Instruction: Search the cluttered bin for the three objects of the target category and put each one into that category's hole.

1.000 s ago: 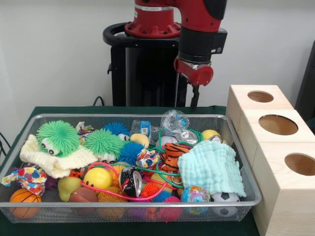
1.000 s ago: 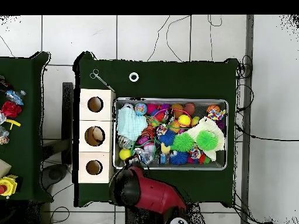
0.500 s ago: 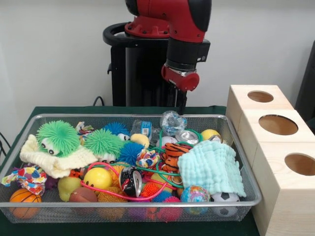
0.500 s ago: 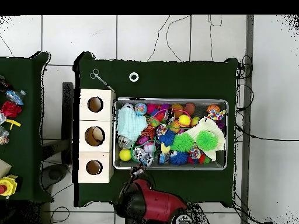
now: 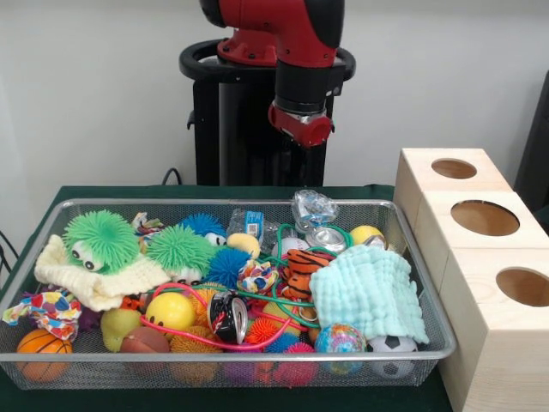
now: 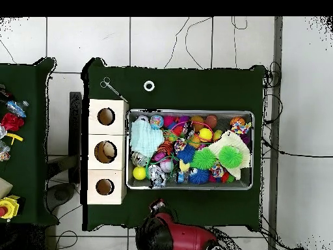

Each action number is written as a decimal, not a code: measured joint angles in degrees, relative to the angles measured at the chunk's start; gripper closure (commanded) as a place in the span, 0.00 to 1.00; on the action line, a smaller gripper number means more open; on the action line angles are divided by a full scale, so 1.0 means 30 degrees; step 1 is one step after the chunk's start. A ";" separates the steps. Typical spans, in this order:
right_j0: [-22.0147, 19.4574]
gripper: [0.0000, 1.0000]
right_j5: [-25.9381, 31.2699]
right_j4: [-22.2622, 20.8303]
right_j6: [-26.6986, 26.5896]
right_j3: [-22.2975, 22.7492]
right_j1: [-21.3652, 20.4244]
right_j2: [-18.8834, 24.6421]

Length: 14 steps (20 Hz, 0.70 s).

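Gripper: the red and black arm's gripper (image 5: 302,154) hangs just beyond the far rim of the bin, touching nothing; against the dark pedestal I cannot tell whether it is released or clenched.
Bin: a wire mesh bin (image 5: 420,343) sits on a green tablecloth (image 6: 195,91), its long axis running left to right in the front view.
Contents: crowded with toys, among them a green spiky ball with eyes (image 5: 100,240), a yellow smiley ball (image 5: 170,310), a mint cloth (image 5: 369,292), a crumpled plastic bottle (image 5: 314,209) at the far side, and a small basketball (image 5: 41,348).
Holes: a pale wooden box (image 5: 480,257) with three round holes on top stands just beside the bin's right end.
Room: white wall behind; pale tiled floor with cables.
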 measured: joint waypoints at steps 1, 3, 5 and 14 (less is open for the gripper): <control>-0.0092 0.00 0.0000 -0.0164 0.0000 0.0099 0.0037 0.0000; -0.0151 0.00 0.0004 -0.0455 0.0000 0.0339 0.0094 0.0008; -0.0122 0.00 0.0000 -0.0482 0.0000 0.0483 0.0025 0.0017; -0.0420 0.00 0.1047 -0.0490 0.0000 0.0800 -0.1951 0.1036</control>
